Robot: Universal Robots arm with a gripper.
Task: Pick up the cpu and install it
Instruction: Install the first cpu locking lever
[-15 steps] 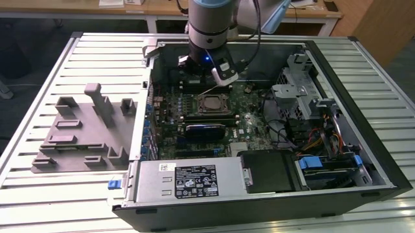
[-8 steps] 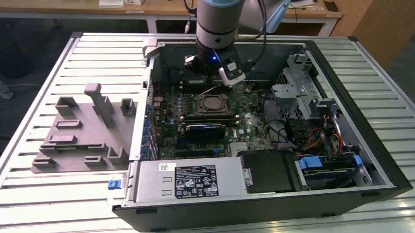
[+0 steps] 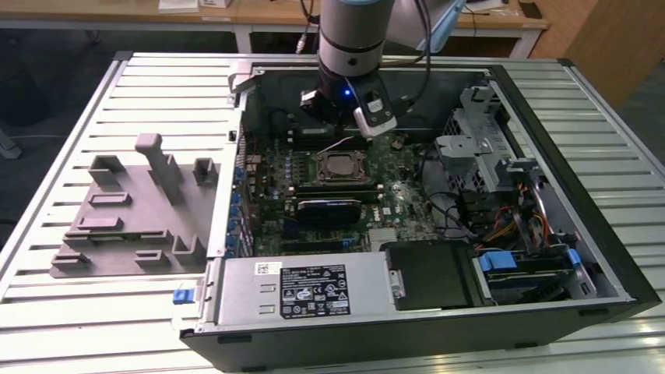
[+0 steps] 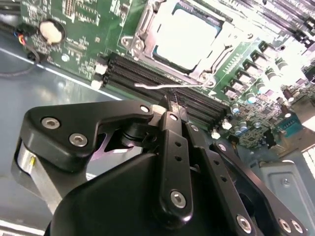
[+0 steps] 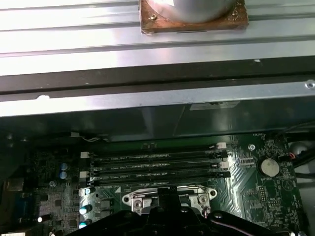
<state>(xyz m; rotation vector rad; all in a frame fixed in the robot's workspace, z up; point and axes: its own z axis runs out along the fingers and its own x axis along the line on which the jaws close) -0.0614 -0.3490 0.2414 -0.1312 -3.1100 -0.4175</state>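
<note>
In the exterior view the claw (image 3: 348, 131) hangs inside the computer case (image 3: 416, 343), near the cpu (image 3: 340, 166), which lies in its socket. In the second wrist view the cpu (image 4: 184, 34) sits flat in the metal frame (image 4: 142, 29). Whether the claw (image 4: 171, 105) is open I cannot tell. In the first wrist view the memory slots (image 5: 157, 167) lie close, so seating likely wants the chip level and square, with no sideways push.

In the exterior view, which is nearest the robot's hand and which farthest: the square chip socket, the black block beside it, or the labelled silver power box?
1. the chip socket: middle of the board, right by the hand.
2. the black block: just past the socket, toward the case's front.
3. the power box: along the case's front edge, farthest.
</note>
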